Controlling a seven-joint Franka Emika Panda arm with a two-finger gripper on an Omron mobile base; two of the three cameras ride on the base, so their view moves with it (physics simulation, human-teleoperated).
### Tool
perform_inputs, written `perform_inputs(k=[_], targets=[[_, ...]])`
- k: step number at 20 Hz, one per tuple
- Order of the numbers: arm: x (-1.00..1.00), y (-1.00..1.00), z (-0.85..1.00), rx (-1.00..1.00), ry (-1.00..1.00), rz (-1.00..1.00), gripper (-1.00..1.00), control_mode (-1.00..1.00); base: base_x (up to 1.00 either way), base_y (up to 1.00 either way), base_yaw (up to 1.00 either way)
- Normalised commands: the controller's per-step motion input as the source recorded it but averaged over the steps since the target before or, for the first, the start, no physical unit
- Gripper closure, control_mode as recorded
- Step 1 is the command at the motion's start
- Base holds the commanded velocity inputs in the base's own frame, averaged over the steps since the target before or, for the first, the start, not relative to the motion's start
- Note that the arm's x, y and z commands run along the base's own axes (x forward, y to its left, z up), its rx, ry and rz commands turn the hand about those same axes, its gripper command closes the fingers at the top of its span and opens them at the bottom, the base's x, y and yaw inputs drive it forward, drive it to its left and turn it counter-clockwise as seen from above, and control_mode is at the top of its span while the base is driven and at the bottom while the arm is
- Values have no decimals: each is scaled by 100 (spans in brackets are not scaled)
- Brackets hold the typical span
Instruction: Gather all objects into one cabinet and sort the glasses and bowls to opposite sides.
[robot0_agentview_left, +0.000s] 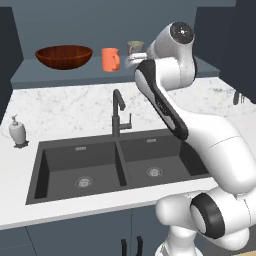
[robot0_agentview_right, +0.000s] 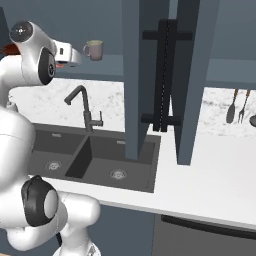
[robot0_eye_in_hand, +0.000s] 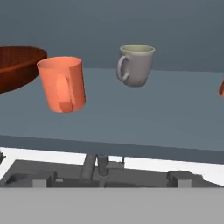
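Note:
The wide reddish-brown bowl (robot0_agentview_left: 64, 56) sits at the left of the slate-blue cabinet's shelf floor (robot0_eye_in_hand: 140, 116). An orange mug (robot0_eye_in_hand: 62, 83) stands just right of the bowl. Further right and deeper in is the grey-beige mug (robot0_eye_in_hand: 135, 64), handle to its left. A sliver of another orange cup (robot0_eye_in_hand: 222, 87) shows at the right edge of the hand view. My gripper (robot0_eye_in_hand: 111, 178) hovers open and empty in front of the shelf edge, facing the two mugs. In the left base view the arm partly hides the grey mug (robot0_agentview_left: 135, 47).
Below the shelf lie a marble counter, a black faucet (robot0_agentview_left: 117, 112) and a double sink (robot0_agentview_left: 100, 165). A white soap dispenser (robot0_agentview_left: 18, 132) stands left of the sink. Open cabinet doors with black bar handles (robot0_agentview_right: 165, 75) hang to my right. Utensils (robot0_agentview_right: 237, 105) hang on the far wall.

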Motion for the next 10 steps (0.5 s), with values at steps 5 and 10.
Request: perform_inputs(k=[5, 10], targets=[[-7, 46, 1, 9, -7, 29, -100, -100, 0, 0, 0], [0, 44, 1, 1, -11, 11, -100, -100, 0, 0, 0]])
